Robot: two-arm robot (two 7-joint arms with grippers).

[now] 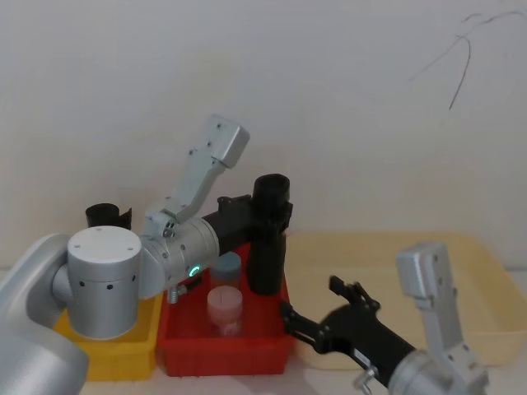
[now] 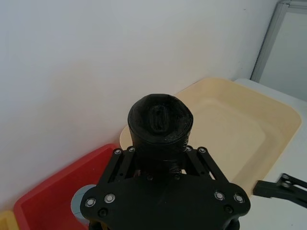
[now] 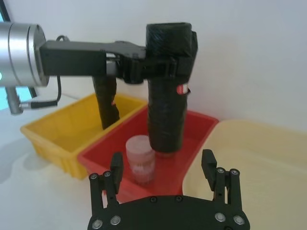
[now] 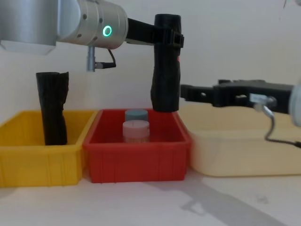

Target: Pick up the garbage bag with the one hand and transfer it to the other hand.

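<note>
The garbage bag, a smooth black upright roll, hangs over the red bin with its lower end near rim height. My left gripper, the green-ringed one, is shut on the bag's upper part; the wrist views show the same hold on the garbage bag by the left gripper. To the bag's right my right gripper points at it and stands apart. From the head view the right gripper is open with nothing between its fingers.
A yellow bin on the left holds another black roll with a rumpled top. Two small lidded jars stand in the red bin. A wide cream tray lies on the right. A white wall is close behind.
</note>
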